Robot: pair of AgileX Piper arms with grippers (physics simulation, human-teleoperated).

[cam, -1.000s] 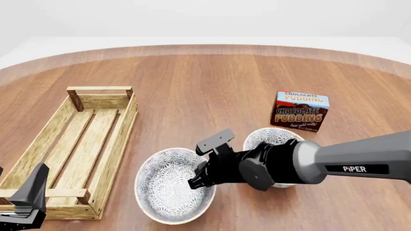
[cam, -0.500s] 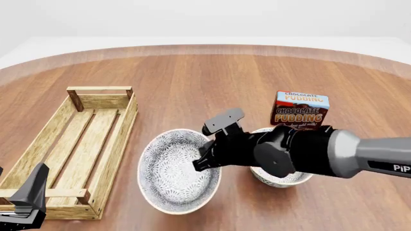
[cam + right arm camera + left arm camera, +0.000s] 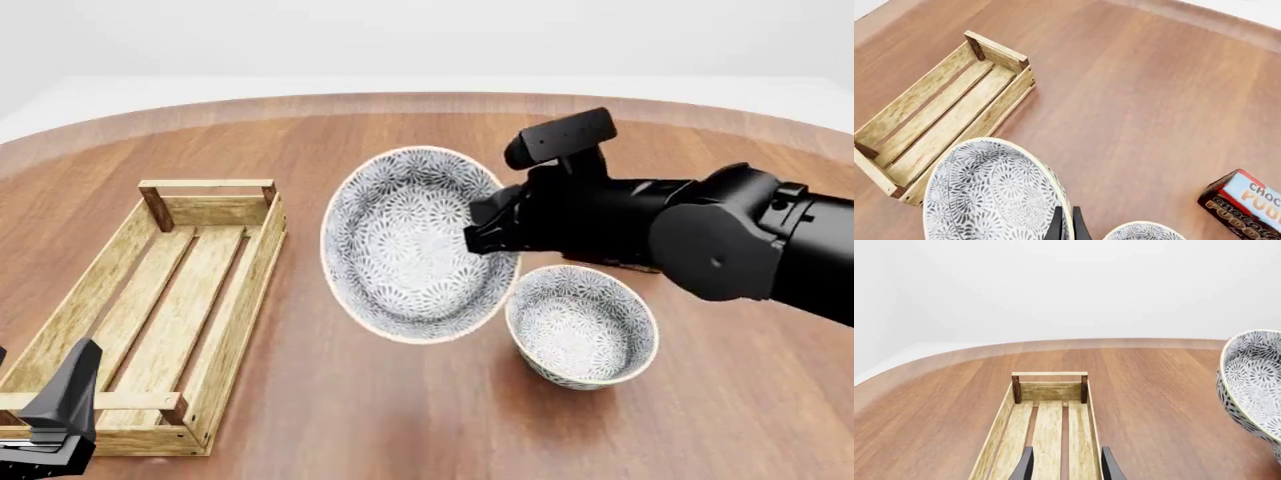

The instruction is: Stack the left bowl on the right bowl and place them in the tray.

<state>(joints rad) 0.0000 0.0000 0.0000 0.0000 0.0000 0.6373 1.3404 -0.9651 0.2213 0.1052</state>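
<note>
The left bowl, large, white with a grey flower pattern, hangs tilted in the air above the table. My right gripper is shut on its right rim. In the right wrist view the fingers pinch the rim of that bowl. The smaller right bowl stands upright on the table just below and right of it; its rim shows in the right wrist view. The tray of pale slats lies at the left. My left gripper is open over the tray's near end, holding nothing.
A brown chocolate pudding box lies beyond the right bowl; my right arm hides it in the front view. The lifted bowl shows at the edge of the left wrist view. The round table's far edge curves behind.
My right gripper has lifted the left bowl off the table, carrying it up and away from me. The bowl now tilts more steeply. The left arm has not moved.
</note>
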